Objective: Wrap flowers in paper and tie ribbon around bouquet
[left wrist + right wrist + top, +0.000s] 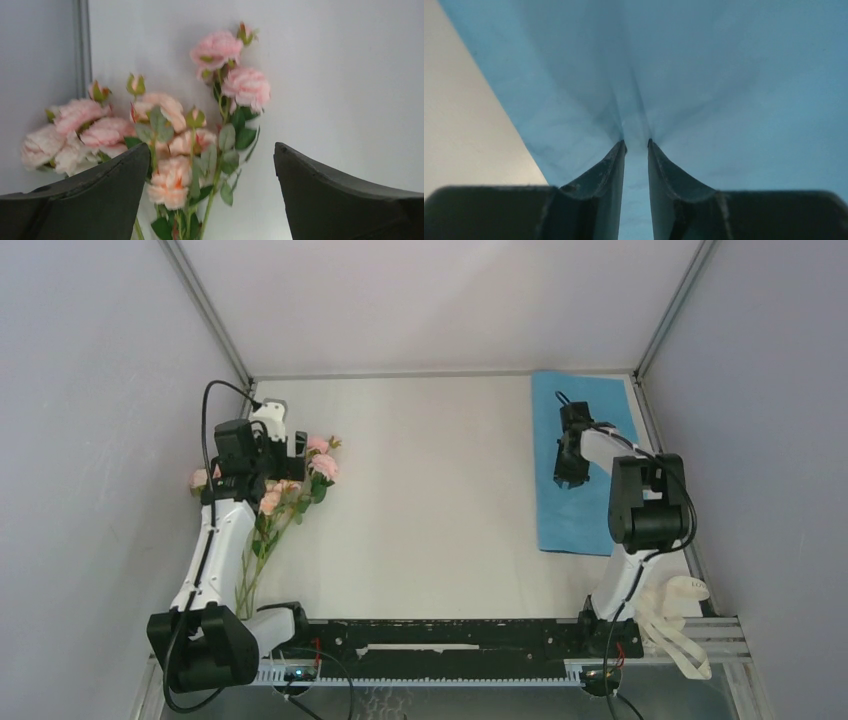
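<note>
The flowers (pixel 295 490), pink blooms on thin green stems, lie at the table's left with the stems pointing to the near edge. My left gripper (pixel 290 447) hangs over the blooms, open. In the left wrist view the flowers (pixel 170 150) show between and beyond its wide-apart fingers (pixel 100 195), untouched. The blue paper (pixel 580 520) lies flat at the far right. My right gripper (pixel 568 478) is down on it near its left edge. In the right wrist view the narrow jaws (pixel 636 142) pinch a raised ridge of paper (pixel 724 75). The cream ribbon (pixel 675 610) lies piled by the right arm's base.
The white table (pixel 440 500) is walled by grey panels on three sides. A black rail (pixel 450 635) with the arm bases runs along the near edge. A metal frame post (pixel 82 50) stands behind the flowers.
</note>
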### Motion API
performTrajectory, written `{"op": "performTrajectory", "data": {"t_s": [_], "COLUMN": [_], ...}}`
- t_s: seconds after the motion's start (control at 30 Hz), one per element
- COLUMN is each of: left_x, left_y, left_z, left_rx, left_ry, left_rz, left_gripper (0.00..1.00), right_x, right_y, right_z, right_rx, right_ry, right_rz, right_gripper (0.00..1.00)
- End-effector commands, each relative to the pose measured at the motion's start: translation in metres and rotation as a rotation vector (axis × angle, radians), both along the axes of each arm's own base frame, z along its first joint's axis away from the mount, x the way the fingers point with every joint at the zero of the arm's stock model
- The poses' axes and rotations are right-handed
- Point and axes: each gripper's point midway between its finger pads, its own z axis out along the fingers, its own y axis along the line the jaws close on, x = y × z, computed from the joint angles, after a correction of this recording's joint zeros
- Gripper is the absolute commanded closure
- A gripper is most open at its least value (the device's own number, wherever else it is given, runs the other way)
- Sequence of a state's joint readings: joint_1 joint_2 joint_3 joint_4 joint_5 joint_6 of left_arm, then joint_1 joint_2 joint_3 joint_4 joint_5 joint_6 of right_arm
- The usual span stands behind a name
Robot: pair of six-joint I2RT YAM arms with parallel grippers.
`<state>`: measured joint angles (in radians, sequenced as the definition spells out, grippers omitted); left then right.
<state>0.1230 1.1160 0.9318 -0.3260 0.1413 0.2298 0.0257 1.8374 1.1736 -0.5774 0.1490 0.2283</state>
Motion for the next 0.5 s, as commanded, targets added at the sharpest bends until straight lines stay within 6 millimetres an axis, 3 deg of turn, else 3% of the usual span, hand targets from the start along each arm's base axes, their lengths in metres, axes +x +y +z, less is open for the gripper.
{"op": "performTrajectory", "data": {"t_s": [0.0,0.13,0.23,0.3,0.37,0.47], "left_x": [-0.027,-0.031,-0.031,-0.032,-0.036,-0.053], "left_y": [0.003,0.001,0.000,-0.003,-0.011,-0.046], "left_z": [-0.024,-0.024,-0.024,-0.026,-0.028,-0.031], "left_rx": [0.035,0.033,0.026,0.018,0.002,-0.031], "left_ry": [0.145,0.155,0.162,0.177,0.202,0.254], "left_rz": [-0.014,-0.021,-0.023,-0.033,-0.085,-0.280], "left_gripper": [0.02,0.01,0.02,0.02,0.01,0.01], "right_x": [-0.020,-0.037,-0.046,-0.047,-0.046,-0.032], "right_y": [0.035,0.105,0.176,0.230,0.268,0.288], "right_z": [-0.006,-0.021,-0.015,-0.001,0.018,0.059], "right_rx": [-0.003,0.084,0.172,0.231,0.276,0.269], "right_ry": [0.184,0.305,0.313,0.272,0.235,0.112], "right_rz": [0.113,0.283,0.447,0.567,0.661,0.701], "right_gripper": [0.68,0.68,0.68,0.68,0.68,0.68]}}
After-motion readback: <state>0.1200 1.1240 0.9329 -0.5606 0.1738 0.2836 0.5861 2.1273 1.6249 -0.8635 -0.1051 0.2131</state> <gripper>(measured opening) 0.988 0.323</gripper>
